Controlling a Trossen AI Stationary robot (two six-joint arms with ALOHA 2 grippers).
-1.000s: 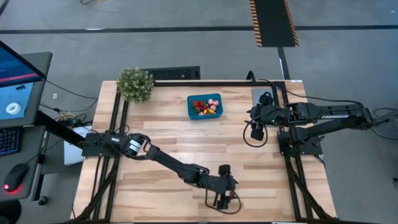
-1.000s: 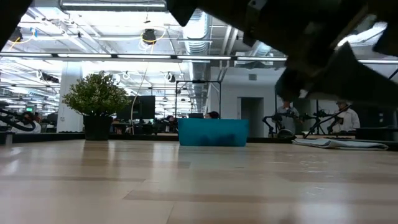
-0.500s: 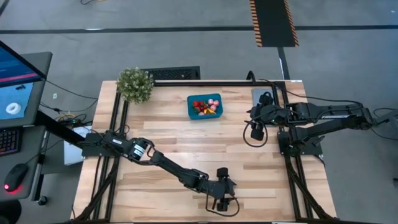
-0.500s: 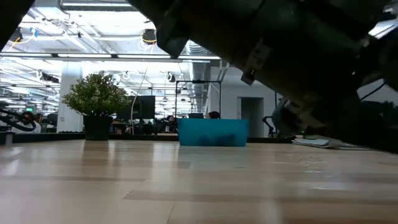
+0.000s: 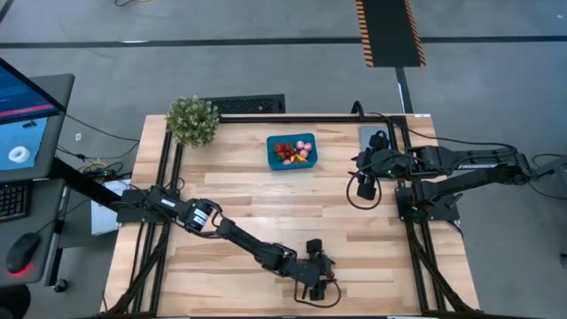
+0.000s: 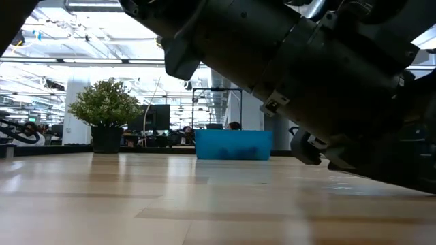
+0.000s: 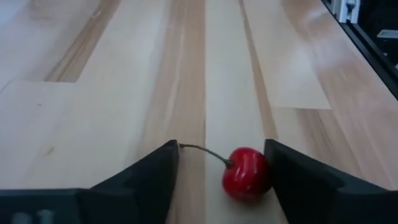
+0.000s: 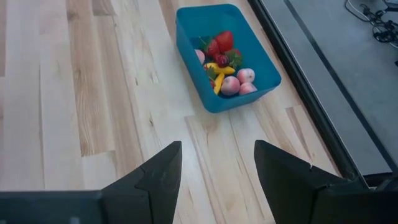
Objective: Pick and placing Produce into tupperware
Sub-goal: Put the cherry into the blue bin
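Down low, left end effector [image 7: 219, 171] wide astride cherry [image 7: 247, 173], stem toward one finger.

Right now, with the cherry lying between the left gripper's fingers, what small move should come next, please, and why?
Probably close the left gripper on the cherry: it lies on the table between the open fingers, against one finger, not yet clamped.

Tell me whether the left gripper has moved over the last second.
Yes. The left gripper has come down toward the table, and now straddles a cherry.
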